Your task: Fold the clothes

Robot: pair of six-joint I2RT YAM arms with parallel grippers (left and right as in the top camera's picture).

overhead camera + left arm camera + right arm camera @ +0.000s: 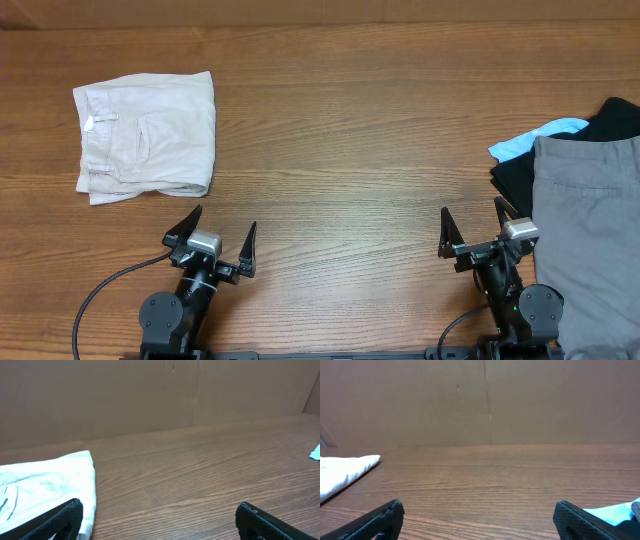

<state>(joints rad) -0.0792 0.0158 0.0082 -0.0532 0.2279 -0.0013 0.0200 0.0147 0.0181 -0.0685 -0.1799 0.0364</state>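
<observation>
The brown counter [350,120] holds grey shorts [590,230] at its right edge. Folded cream shorts [145,135] sit far left. A black cloth [620,118] and a light-blue one [520,145] peek from under the grey shorts. The left hand [224,220] and the right hand [470,208] are spread wide and empty.

We count four garments on the one wooden table [350,120]: one pair of folded cream shorts [146,136], one grey garment [590,240], one black garment [512,182] and one light-blue garment [530,140]. We count two arms, the left arm [165,315] and the right arm [535,305]. There are two grippers, the left gripper [224,217] and the right gripper [470,206], each with two black fingers [185,225], so four fingers in all.
</observation>
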